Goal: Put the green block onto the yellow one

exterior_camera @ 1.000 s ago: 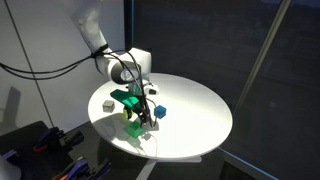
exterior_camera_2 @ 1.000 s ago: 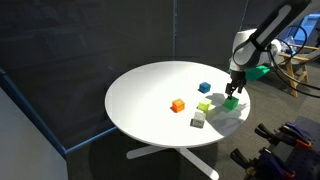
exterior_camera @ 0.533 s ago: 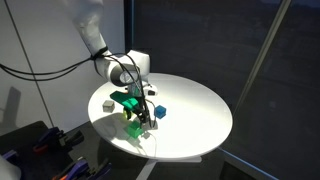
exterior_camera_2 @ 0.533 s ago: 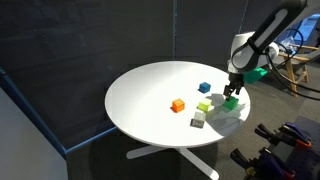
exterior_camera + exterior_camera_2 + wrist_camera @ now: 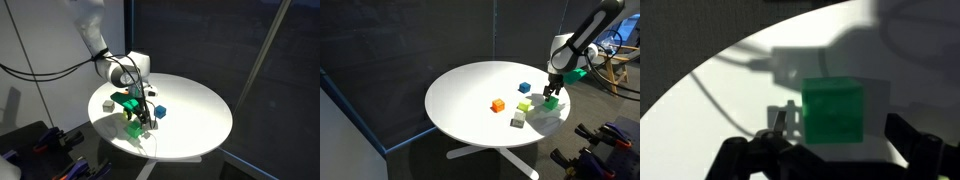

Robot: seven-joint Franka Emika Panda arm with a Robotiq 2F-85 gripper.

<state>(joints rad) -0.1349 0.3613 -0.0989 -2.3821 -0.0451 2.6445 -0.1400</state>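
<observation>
Hanging low over the round white worktop [image 5: 470, 90], the arm [image 5: 590, 25] reaches down near the rim, with its jaws spread wide on either side of the green block [image 5: 550, 101]. In the wrist view the green block [image 5: 835, 112] sits square between the two dark fingers [image 5: 902, 135]. Bare white surface shows between the block and the finger on one side, and the other finger stands close beside it; whether that one touches is hard to tell. The block rests flat on the worktop and is not lifted.

The yellow block [image 5: 524, 107] lies near the green one but apart from it, further in from the rim, with nothing on top of it. An orange cube [image 5: 498, 105] sits beyond it toward the middle of the worktop. A pale grey cube [image 5: 518, 121] is just beside the yellow block on the camera's side, and a blue cube [image 5: 525, 88] lies on its far side. In an exterior view the blue cube [image 5: 159, 113] shows just beside the lowered wrist, and the grey cube [image 5: 107, 103] sits near the rim below the arm [image 5: 92, 35].
</observation>
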